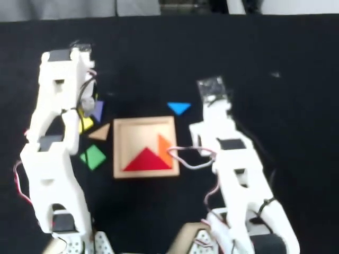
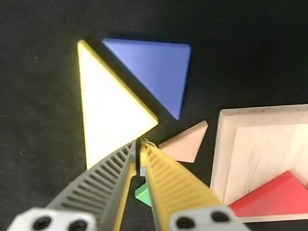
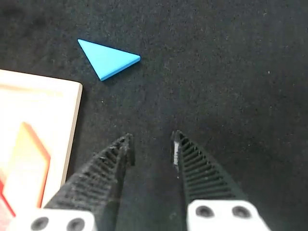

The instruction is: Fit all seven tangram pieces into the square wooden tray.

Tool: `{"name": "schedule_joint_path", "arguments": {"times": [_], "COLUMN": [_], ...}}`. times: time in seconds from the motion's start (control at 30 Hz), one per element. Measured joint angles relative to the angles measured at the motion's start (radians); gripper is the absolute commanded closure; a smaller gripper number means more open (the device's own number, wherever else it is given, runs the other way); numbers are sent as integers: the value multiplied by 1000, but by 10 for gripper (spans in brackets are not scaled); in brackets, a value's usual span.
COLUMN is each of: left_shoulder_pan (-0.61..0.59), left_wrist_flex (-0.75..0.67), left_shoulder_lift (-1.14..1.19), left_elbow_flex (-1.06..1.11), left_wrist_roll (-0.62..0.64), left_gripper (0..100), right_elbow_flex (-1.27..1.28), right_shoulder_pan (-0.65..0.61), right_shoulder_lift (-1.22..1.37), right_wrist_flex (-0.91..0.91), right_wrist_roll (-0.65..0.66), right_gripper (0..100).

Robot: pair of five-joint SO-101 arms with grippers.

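high view, left to right: left gripper (image 2: 139,147), jaws closed on nothing, tips at one corner of the yellow triangle (image 2: 108,113). violet triangle (image 2: 154,72), tan triangle (image 2: 185,142) and green square (image 1: 93,156) lie loose left of the wooden tray (image 1: 117,153), which holds the red triangle (image 1: 144,160) and orange piece (image 1: 164,148). cyan triangle (image 1: 179,108) lies beyond its far right corner. right gripper (image 3: 151,142), jaws moderately apart, hangs over the bare black table (image 1: 296,106). pieces look thin, rigid, light, probably slick; pinch across two opposite edges.
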Motion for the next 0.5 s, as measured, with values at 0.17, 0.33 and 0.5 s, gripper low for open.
{"name": "schedule_joint_path", "arguments": {"times": [0.17, 0.33, 0.5], "left_shoulder_pan": [-5, -5, -5], "left_wrist_flex": [64, 103, 103], "left_shoulder_lift": [0, 0, 0], "left_elbow_flex": [0, -9, -21], "left_wrist_roll": [-38, -63, -68], "left_gripper": [884, 884, 884], "right_elbow_flex": [0, 0, 0], "right_shoulder_pan": [0, 0, 0], "right_shoulder_lift": [0, 0, 0], "right_wrist_flex": [0, 0, 0], "right_wrist_roll": [0, 0, 0], "right_gripper": [861, 861, 861]}}
